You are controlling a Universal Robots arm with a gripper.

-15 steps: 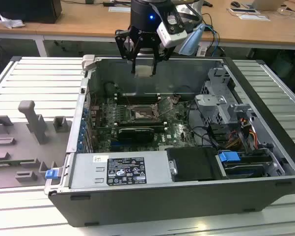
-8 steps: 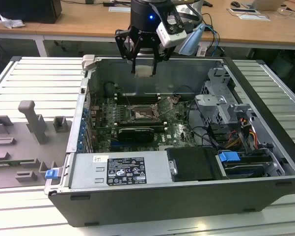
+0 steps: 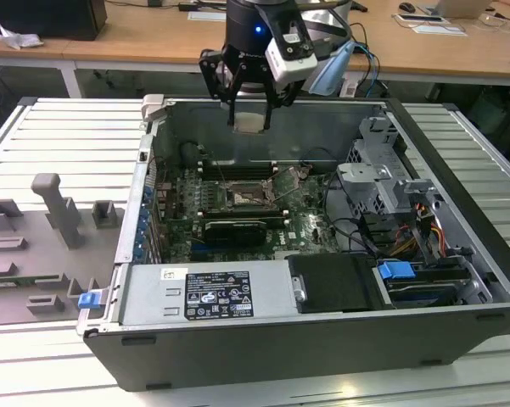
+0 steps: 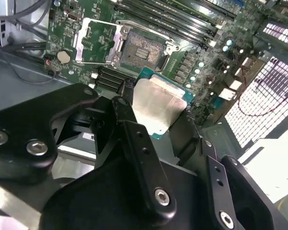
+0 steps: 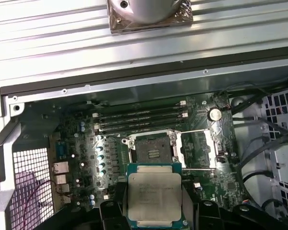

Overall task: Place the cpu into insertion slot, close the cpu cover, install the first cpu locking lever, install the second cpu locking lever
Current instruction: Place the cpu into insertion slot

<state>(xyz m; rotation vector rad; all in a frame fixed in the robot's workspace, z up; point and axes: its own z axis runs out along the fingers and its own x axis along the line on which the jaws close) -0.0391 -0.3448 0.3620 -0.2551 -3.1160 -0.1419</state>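
Observation:
My gripper [image 3: 250, 117] hangs over the open computer case, shut on the cpu [image 3: 250, 124], a small flat chip with a silver-grey top. In both wrist views the cpu [image 5: 154, 194] [image 4: 158, 103] sits between the black fingers [image 5: 110, 211]. It is held well above the green motherboard [image 3: 305, 227], apart from it. Below it, the insertion slot [image 5: 152, 148] [image 4: 143, 50] [image 3: 253, 197] lies bare and dark. The cpu cover [image 5: 199, 148] [image 4: 97, 42] is swung open beside the slot, and its frame stands raised in the exterior view.
Long black memory slots [image 5: 139, 120] run beside the socket. The case wall [image 3: 263, 106] rises just behind the gripper. A drive cage [image 3: 382, 182] and cables [image 3: 356, 233] fill the exterior view's right. A labelled power supply [image 3: 208, 292] is in front, and a grey fixture tray [image 3: 42, 246] lies left.

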